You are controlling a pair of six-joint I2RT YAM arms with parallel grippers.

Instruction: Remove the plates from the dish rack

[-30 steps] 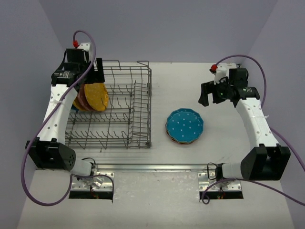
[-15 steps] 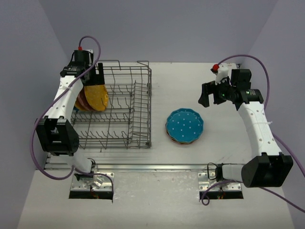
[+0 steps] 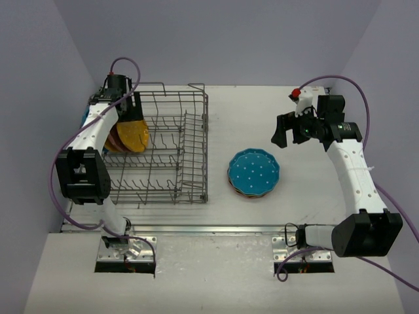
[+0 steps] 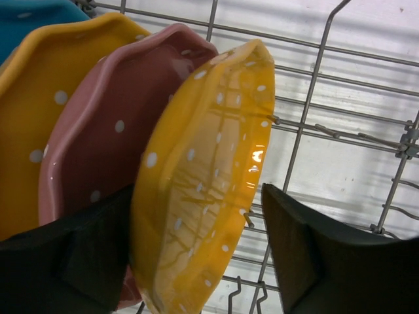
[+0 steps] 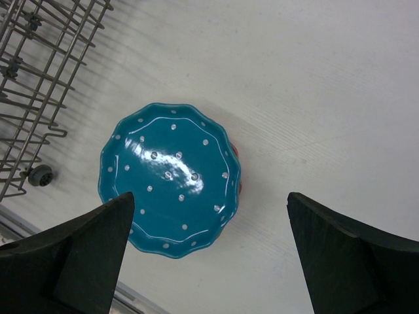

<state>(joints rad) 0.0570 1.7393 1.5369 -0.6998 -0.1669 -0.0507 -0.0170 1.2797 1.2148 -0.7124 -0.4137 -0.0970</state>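
Note:
The grey wire dish rack [image 3: 190, 163] stands on the left of the table. Several dotted plates stand upright in its back left corner [image 3: 133, 134]. In the left wrist view they are an orange-yellow plate [image 4: 203, 170] in front, a pink one [image 4: 105, 144], another yellow one [image 4: 46, 111] and a blue rim [image 4: 26, 16]. My left gripper [image 3: 127, 110] is open, its fingers [image 4: 314, 261] straddling the front orange-yellow plate, with a gap on the right side. My right gripper [image 3: 283, 131] is open and empty, above and right of a blue plate [image 5: 170, 176] lying on the table.
The blue plate [image 3: 254, 172] tops a small stack right of the rack; a red rim [image 5: 239, 186] shows beneath it. The rack's raised wire side [image 5: 39, 85] is left of the stack. Purple walls enclose the table on three sides.
The left arm has swung in so its gripper sits lower and a little nearer the front over the plates in the rack. The right arm shifted slightly and now holds still.

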